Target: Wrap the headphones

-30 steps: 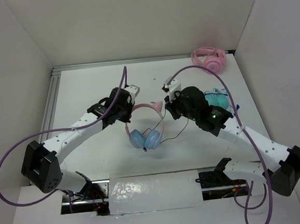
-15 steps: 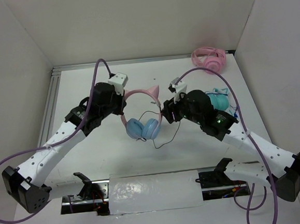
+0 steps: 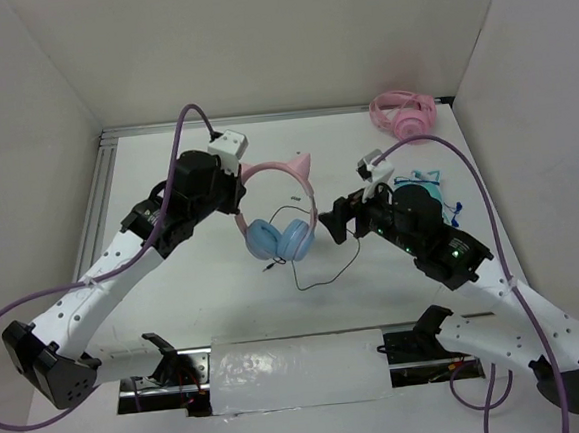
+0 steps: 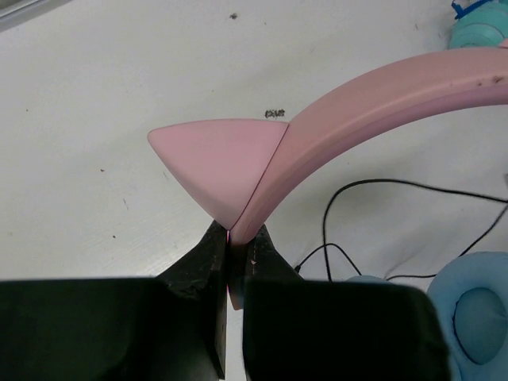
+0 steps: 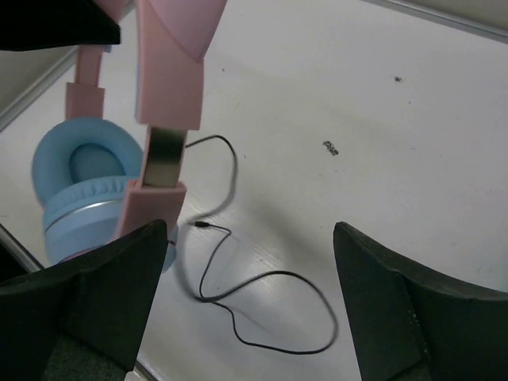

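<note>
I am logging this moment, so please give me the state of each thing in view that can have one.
headphones: held upright by the headband
cable: lying loose, not wrapped
left claw: shut on the headphones
right claw: open, holding nothing
all-pink headphones: lying idle in the far corner
teal headphones: lying idle, partly hidden

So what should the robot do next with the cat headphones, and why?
Probably bring the open right gripper to the pink headband and pinch it. The left gripper is shut on the headphones by the headband, and the right gripper is empty, so it can take hold there too.
</note>
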